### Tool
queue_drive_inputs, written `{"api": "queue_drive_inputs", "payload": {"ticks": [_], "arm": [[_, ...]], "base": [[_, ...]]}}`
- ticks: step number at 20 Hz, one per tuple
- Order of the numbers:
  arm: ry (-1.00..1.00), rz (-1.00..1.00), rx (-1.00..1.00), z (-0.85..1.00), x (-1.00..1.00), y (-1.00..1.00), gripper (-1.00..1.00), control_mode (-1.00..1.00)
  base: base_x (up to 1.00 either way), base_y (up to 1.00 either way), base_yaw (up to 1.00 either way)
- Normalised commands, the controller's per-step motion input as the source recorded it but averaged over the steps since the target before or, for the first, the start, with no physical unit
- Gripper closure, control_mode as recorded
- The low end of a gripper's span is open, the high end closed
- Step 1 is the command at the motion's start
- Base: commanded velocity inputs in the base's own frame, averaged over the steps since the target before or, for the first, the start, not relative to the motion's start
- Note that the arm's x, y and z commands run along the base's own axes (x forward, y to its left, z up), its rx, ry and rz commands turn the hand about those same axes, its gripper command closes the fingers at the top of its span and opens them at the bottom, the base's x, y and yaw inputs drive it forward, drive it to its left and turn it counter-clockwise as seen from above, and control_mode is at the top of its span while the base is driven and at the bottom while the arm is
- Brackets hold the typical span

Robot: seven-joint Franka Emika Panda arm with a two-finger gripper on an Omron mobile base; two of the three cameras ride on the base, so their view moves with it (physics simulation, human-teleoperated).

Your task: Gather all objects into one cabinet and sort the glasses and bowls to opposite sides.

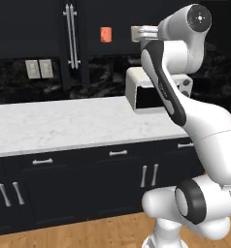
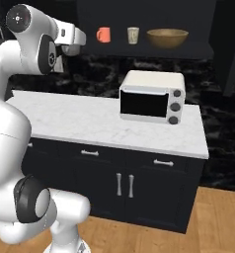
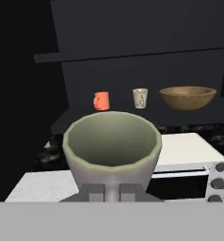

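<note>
One grey cup (image 3: 112, 146) upright in the closed claw (image 3: 112, 192).

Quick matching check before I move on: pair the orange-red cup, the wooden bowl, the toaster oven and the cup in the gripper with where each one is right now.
Things:
1. orange-red cup
2. wooden bowl
3. toaster oven
4. grey cup in the gripper

Places:
A. on the marble counter
B. right end of the cabinet shelf
C. held up in front of the cabinet
D. left end of the row on the shelf

Pairs: 1-D, 2-B, 3-A, 4-C
</note>
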Motion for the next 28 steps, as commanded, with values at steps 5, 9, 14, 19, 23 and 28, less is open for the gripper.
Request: {"api": "queue_drive_inputs", "payload": {"ticks": [5, 9, 14, 19, 23, 28], "arm": [[0.0, 0.0, 0.0, 0.0, 0.0, 0.0, 1.0, 1.0], [0.0, 0.0, 0.0, 0.0, 0.0, 0.0, 1.0, 1.0], [0.0, 0.0, 0.0, 0.0, 0.0, 0.0, 1.0, 1.0], [0.0, 0.0, 0.0, 0.0, 0.0, 0.0, 1.0, 1.0], [0.0, 0.0, 0.0, 0.0, 0.0, 0.0, 1.0, 1.0], [0.0, 0.0, 0.0, 0.0, 0.0, 0.0, 1.0, 1.0]], "base": [[0.39, 0.0, 0.0], [0.42, 0.0, 0.0], [0.39, 0.0, 0.0], [0.36, 0.0, 0.0], [0.34, 0.01, 0.0], [0.37, 0.0, 0.0]]}}
